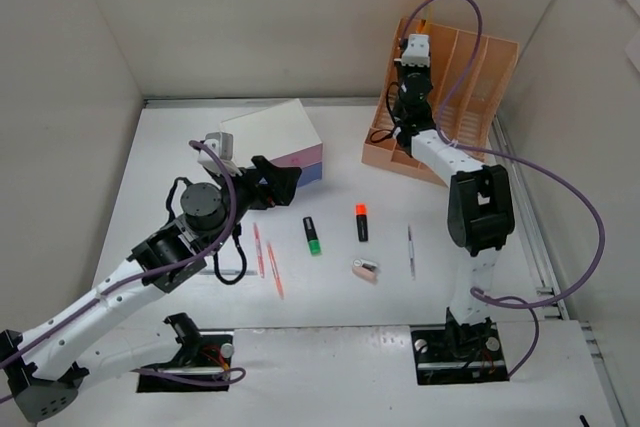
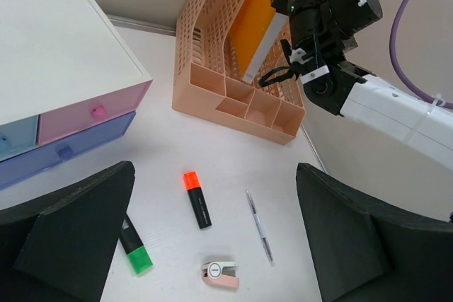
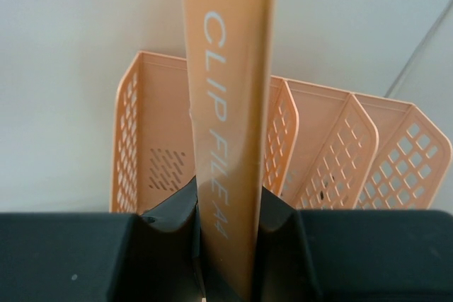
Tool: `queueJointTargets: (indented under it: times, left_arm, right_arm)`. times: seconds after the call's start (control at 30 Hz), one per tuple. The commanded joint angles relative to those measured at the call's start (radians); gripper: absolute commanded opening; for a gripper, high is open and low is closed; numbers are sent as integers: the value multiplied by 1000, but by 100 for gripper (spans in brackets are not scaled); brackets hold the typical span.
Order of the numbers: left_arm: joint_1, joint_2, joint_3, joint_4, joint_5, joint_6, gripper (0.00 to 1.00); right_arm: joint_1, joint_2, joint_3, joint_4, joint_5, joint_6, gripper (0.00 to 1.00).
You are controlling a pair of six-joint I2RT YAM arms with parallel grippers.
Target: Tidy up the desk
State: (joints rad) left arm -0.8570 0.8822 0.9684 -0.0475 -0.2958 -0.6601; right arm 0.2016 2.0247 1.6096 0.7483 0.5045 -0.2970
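An orange clip file (image 3: 226,104) is clamped by its spine between the closed fingers of the right end effector (image 3: 226,245). It is held upright and edge-on, presumably so that it can be slid between the dividers of the peach file rack (image 1: 470,77), which stands at the far right corner of the counter (image 1: 180,147). From the left wrist view the file's lower end appears to lie within the rack's second slot from the left; whether it touches the slot floor cannot be told. The perforated divider just beside the file is judged the main obstruction, since a tilted file could catch on it.

The left end effector (image 1: 283,180) is held open and empty above the counter, just beside the drawer box (image 1: 275,142). Loose items are spread on the counter between the arms: two orange pencils (image 1: 266,259), a green-capped marker (image 1: 312,235), an orange-capped marker (image 1: 361,222), a small pink item (image 1: 366,270) and a pen (image 1: 410,250), all well apart from the rack
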Motion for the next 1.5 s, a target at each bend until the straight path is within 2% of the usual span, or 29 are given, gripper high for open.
queueJointTargets:
  times: [0.0, 0.53, 0.8, 1.1, 1.3, 1.47]
  left_arm:
    - [-5, 4, 16, 66, 6, -6, 94]
    - [-5, 9, 15, 66, 15, -4, 94]
    - [-5, 26, 24, 72, 23, -4, 94]
    - [-5, 37, 23, 84, 26, -4, 94]
    - [-5, 43, 30, 86, 34, 2, 94]
    - [-5, 14, 20, 64, 17, 2, 94]
  right_arm:
    - [-19, -121, 0, 181, -70, 42, 0]
    - [-128, -78, -82, 258, -231, 79, 0]
    - [-131, -87, -175, 261, -273, 110, 0]
    - [-94, -132, -198, 260, -224, 145, 0]
    - [-85, -83, -169, 261, -178, 148, 0]
    - [-87, -78, -215, 261, -139, 133, 0]
